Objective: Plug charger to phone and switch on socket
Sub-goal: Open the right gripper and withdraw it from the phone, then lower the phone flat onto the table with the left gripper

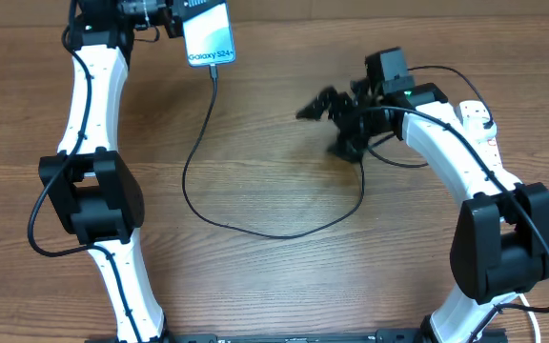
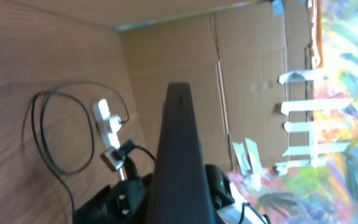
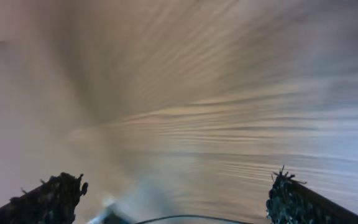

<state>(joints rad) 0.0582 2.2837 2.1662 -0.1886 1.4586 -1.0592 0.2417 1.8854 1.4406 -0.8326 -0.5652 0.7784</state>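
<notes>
The left gripper (image 1: 172, 19) was clamped on the far end of the phone (image 1: 208, 33), holding it at the far edge of the table (image 1: 284, 286), well to the left of the socket (image 1: 481, 119). The cyan screen faced up, with its dark lettering at the near end. In the left wrist view the phone (image 2: 179, 162) showed only as a dark slab seen on edge, with the socket (image 2: 106, 121) small beyond it. The charger (image 1: 255, 232) reached the phone's near end with its connector tip (image 1: 215, 69). From there it looped across the wood toward the socket and rose into a dark blurred mass left of it, where its other end could not be made out. The right gripper (image 1: 317, 105) hung there, left of the socket and apart from the phone, too blurred for detail. In the right wrist view its fingertips (image 3: 51, 196) stood wide apart over blurred wood grain. The right arm covered most of the socket
</notes>
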